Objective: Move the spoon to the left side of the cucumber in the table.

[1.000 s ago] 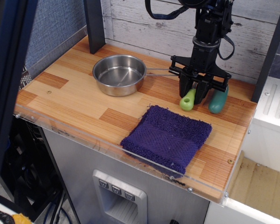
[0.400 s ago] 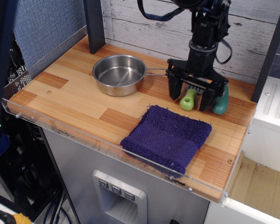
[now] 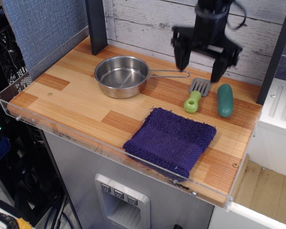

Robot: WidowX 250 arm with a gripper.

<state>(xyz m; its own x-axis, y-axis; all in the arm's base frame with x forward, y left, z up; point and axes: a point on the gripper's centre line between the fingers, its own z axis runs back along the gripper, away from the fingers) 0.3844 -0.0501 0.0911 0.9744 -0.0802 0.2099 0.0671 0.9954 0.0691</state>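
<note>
The spoon [image 3: 195,96], a toy spatula with a lime-green handle and a grey slotted head, lies flat on the wooden table [image 3: 76,95], just left of the dark teal-green cucumber [image 3: 225,100]. The two lie side by side with a small gap between them. My gripper [image 3: 199,67] is open and empty, raised above the spoon's head, its two black fingers spread wide on either side of it.
A steel pan [image 3: 121,76] sits at the back left with its handle pointing right toward the spoon. A purple cloth [image 3: 171,140] lies in front of the spoon near the clear acrylic front rim [image 3: 109,145]. A plank wall stands behind.
My gripper opened, let go of the spoon and rose clear above it. The spoon now lies uncovered on the table beside the cucumber.
</note>
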